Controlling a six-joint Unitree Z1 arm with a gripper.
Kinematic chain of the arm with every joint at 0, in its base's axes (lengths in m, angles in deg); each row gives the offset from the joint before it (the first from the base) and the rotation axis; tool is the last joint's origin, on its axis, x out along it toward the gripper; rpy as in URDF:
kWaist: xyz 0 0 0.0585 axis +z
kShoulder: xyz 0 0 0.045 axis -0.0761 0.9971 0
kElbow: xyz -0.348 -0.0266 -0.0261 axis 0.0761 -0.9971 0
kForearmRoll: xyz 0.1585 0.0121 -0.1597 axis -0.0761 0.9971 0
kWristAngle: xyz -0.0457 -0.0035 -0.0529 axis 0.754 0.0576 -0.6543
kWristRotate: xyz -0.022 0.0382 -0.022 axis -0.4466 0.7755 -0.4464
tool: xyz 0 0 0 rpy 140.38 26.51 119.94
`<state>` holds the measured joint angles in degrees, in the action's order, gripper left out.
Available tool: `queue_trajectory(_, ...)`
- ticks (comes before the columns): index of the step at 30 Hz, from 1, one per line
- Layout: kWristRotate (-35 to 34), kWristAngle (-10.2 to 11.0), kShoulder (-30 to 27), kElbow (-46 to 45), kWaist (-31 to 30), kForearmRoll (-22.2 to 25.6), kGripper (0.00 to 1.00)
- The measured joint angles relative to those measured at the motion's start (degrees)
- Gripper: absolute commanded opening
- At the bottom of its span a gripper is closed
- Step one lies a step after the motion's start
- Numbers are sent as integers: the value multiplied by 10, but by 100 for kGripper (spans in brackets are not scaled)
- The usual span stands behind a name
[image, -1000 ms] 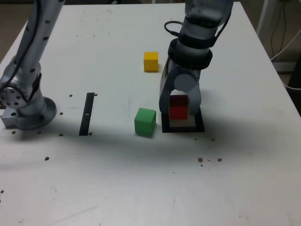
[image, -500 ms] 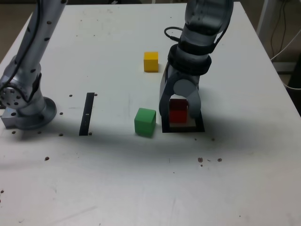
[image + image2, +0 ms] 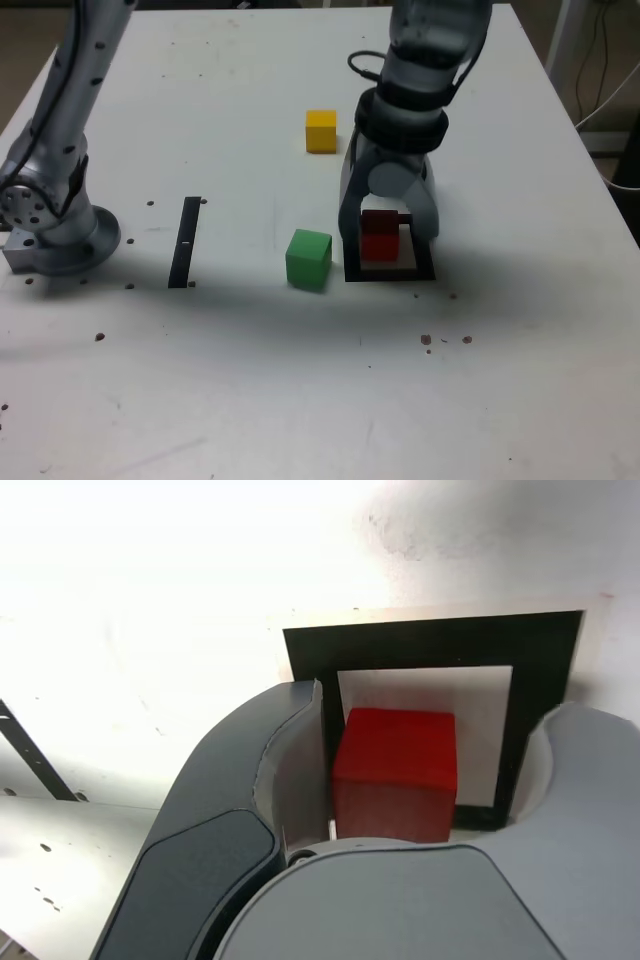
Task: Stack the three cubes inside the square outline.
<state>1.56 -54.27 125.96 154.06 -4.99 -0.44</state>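
- The red cube (image 3: 379,236) sits inside the square outline (image 3: 428,272) of black tape, resting on its white centre – the first of the three cubes looks placed
- The claw (image 3: 388,225) hangs straight over that cube with its jaws spread, one on each side; in the wrist view the red cube (image 3: 395,770) lies close against one jaw and a clear gap shows at the other, so nothing is pinched
- The green cube (image 3: 308,259) stands on the worktop (image 3: 300,390) just beside the outline, on the exterior view's left, not yet stacked
- The yellow cube (image 3: 321,131) lies farther back on the worktop, well apart from the outline, also untouched
- Judged from this, about a third is done – two cubes are left to lift and set on the red one, each needing a square, centred drop so the stack does not topple
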Motion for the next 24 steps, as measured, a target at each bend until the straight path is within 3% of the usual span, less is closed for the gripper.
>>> queue_trajectory(14,-8,43,-90,-1,21,56,99)
queue_trajectory(24,-4,53,-95,-16,46,61,99)
